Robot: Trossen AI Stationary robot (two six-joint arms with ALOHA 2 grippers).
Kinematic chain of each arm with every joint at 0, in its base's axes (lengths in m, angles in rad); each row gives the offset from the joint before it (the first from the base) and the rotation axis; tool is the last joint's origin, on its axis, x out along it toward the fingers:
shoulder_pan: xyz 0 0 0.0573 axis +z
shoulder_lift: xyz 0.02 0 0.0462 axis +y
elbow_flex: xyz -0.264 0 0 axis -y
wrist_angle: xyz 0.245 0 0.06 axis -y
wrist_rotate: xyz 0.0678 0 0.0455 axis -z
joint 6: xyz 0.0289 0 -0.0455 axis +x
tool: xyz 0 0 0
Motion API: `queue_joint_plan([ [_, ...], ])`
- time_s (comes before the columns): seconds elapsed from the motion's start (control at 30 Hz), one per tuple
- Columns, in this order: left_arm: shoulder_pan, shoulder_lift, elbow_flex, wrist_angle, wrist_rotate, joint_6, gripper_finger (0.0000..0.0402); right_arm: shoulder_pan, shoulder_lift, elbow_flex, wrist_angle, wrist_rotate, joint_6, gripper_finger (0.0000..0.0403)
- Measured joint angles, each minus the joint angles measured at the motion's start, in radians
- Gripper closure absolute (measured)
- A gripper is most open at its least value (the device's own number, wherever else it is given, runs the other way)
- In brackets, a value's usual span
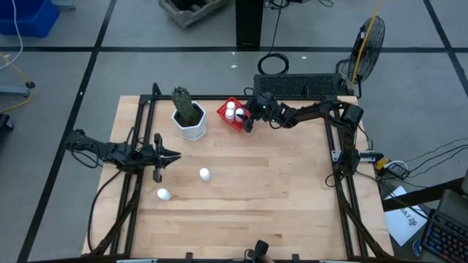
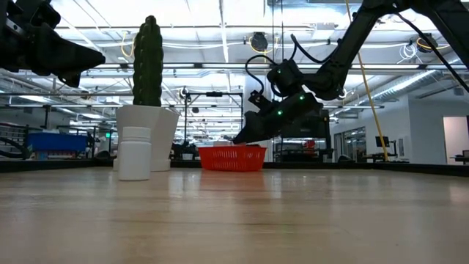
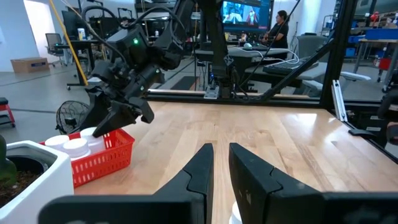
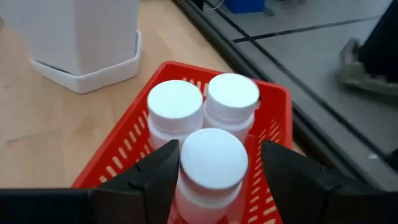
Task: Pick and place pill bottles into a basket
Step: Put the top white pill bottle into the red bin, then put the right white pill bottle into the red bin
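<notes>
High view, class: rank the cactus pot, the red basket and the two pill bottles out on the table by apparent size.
1. Cactus pot.
2. Red basket, slightly smaller.
3. The two loose pill bottles: smallest, alike, so unranked.

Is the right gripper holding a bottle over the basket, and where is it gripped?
Cannot tell. The right gripper has a pill bottle between its fingers, level with the cap, in the basket; contact isn't visible.
</notes>
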Motion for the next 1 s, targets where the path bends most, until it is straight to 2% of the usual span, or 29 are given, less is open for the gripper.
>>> queue_joint_plan([
  [0.1, 0.0, 0.0, 0.0, 0.0, 0.0, 0.0, 0.0346, 0.014, -0.001, 0.0, 0.012, 0.039, -0.022, 0.0187],
  [0.33, 0.0, 0.0, 0.0, 0.0, 0.0, 0.0, 0.0346, 0.03, -0.001, 0.0, 0.02, 0.036, -0.039, 0.0188],
  [0.53, 0.0, 0.0, 0.0, 0.0, 0.0, 0.0, 0.0346, 0.069, -0.009, 0.0, 0.018, 0.034, -0.127, 0.0188],
  [0.77, 0.0, 0.0, 0.0, 0.0, 0.0, 0.0, 0.0346, 0.148, -0.092, 0.0, 0.01, 0.061, -0.188, 0.0201],
  [0.87, 0.0, 0.0, 0.0, 0.0, 0.0, 0.0, 0.0346, 0.198, -0.14, 0.0, 0.03, 0.055, -0.149, 0.0205],
  [0.93, 0.0, 0.0, 0.0, 0.0, 0.0, 0.0, 0.0346, 0.233, -0.161, 0.0, 0.068, 0.048, -0.054, 0.0209],
  [1.0, 0.0, 0.0, 0.0, 0.0, 0.0, 0.0, 0.0346, 0.261, -0.169, 0.0, 0.106, -0.016, 0.052, 0.0214],
])
